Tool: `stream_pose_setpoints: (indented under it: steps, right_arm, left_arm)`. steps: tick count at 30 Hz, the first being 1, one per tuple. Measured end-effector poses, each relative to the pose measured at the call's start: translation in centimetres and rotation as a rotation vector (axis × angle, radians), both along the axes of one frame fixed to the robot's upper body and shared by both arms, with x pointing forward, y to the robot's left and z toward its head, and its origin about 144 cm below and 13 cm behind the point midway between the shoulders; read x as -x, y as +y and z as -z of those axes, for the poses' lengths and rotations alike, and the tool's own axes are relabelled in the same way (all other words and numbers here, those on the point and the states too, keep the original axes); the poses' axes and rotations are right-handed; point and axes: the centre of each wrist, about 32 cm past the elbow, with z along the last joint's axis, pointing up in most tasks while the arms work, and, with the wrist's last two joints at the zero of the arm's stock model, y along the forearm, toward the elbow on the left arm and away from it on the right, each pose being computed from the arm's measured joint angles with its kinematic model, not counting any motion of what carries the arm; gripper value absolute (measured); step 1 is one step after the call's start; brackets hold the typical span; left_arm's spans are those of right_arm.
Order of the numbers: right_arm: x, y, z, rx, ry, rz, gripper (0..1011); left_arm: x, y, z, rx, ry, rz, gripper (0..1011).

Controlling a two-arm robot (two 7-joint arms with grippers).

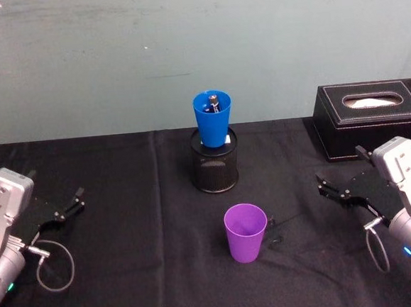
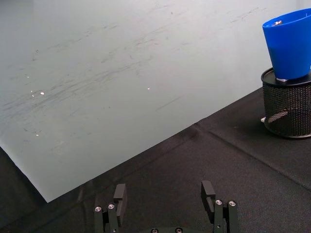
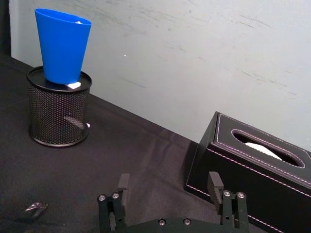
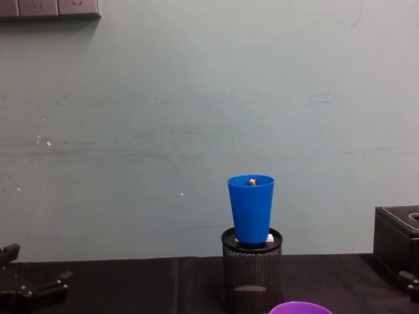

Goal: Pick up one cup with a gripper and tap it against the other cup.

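My right end effector (image 3: 169, 182) hangs low over the right side of the bench (image 1: 129, 273) with its fingers spread apart and nothing between them. The left end effector (image 2: 164, 189) sits parked at the far left, spread the same way. The purple cup (image 1: 246, 232) stands upright near the front centre of the bench, closer to my right side. I judge it light, thin-walled plastic, smooth and slippery, with a taper that could let it squirt upward under a hard pinch. I would close gently across the mid-wall, just under the rim. The blue cup (image 1: 212, 117) is perched on the flat top of the mesh pen holder (image 1: 214, 168) farther back, so a firm tap could topple it. The tissue box (image 1: 371, 119) stands well clear at the right.
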Motion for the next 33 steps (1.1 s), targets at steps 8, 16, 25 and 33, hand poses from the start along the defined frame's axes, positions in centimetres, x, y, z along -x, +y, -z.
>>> stream_pose_setpoints:
  steps: [8,16,25,33]
  right_arm:
    - [0.0,-0.01,0.0,0.0,0.0,0.0,1002]
    - [0.0,-0.01,-0.01,0.0,0.0,0.0,1003]
    - [0.0,-0.01,0.0,0.0,0.0,0.0,1002]
    - [0.0,-0.01,-0.01,0.0,0.0,0.0,1002]
  left_arm:
    - [0.0,0.0,0.0,0.0,0.0,0.0,1000]
    - [0.0,0.0,0.0,0.0,0.0,0.0,1000]
    - [0.0,0.0,0.0,0.0,0.0,0.0,1000]
    - [0.0,0.0,0.0,0.0,0.0,0.0,1000]
